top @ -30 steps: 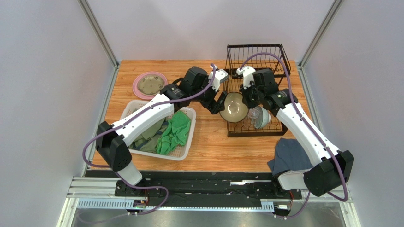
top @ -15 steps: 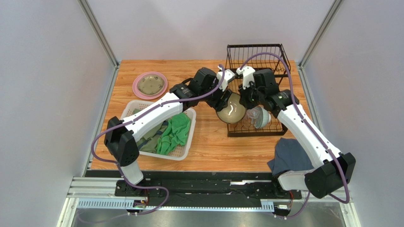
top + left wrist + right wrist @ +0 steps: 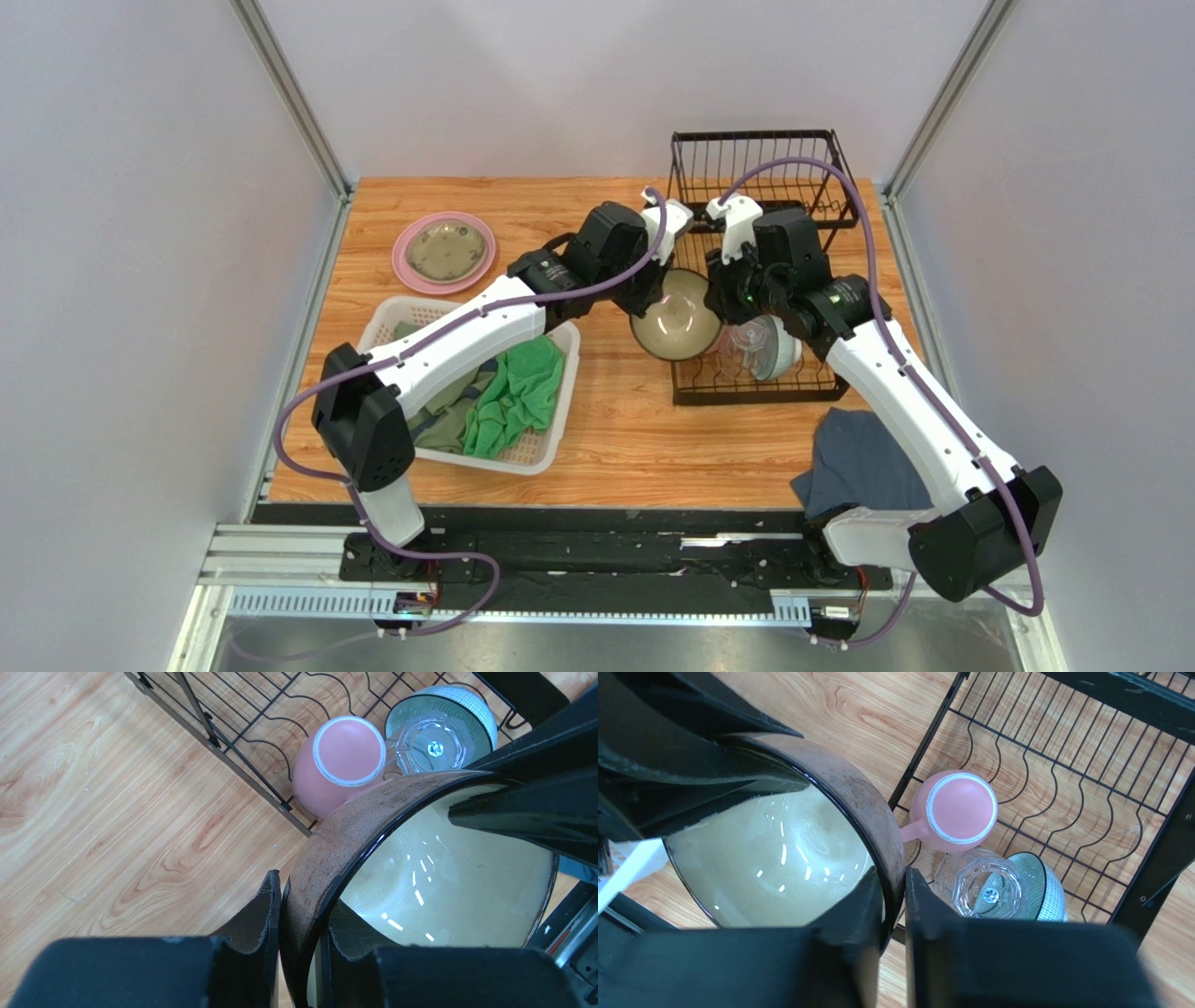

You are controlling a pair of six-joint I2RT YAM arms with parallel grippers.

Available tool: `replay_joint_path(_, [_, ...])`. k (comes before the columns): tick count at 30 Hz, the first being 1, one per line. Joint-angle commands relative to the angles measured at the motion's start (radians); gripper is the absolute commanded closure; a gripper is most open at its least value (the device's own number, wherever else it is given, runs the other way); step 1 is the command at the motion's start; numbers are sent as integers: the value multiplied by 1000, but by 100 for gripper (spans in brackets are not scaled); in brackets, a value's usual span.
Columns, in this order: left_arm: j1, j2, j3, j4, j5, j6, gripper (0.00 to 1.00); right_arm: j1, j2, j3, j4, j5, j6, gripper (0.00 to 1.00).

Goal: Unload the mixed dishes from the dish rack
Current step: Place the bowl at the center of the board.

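Observation:
The brown-olive bowl (image 3: 678,319) hangs tilted at the left edge of the black dish rack (image 3: 828,210), between both grippers. My left gripper (image 3: 650,291) is shut on its left rim, one finger outside and one inside the cream interior (image 3: 435,875). My right gripper (image 3: 721,305) straddles the opposite rim (image 3: 766,854) with its jaws slightly apart, so it is open. On the rack's lower tray lie a pink mug (image 3: 955,812), a clear glass cup (image 3: 983,889) and a teal bowl (image 3: 1043,882). A pink plate (image 3: 404,266) carrying a smaller grey plate (image 3: 446,249) sits at the table's far left.
A white mesh basket (image 3: 554,455) with green cloths (image 3: 516,392) stands left of centre, under the left arm. A blue-grey cloth (image 3: 856,462) lies at the near right beside the right arm's base. Grey walls close in both sides.
My left gripper closed on the bowl's rim. My right gripper's jaws loosened from their tight grip. The bowl shifted slightly left.

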Motion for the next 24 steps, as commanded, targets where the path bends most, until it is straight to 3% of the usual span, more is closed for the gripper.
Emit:
replay_joint_path(1, [1,-42,-8,-10,47,92,100,-4,-56,7,80,-50,-85,65])
replay_joint_path(7, [23,-78,-37,6,11,129,100,-3,-67,-13,89,-30,-93,19])
replay_joint_path(17, [202,-124,-53,24,65,99,100,-6,-104,-39,97,-21,-105,15])
replay_joint_path(24, [349,-62,2,35,117,51,100,-6,-127,-39,98,5,-117,14])
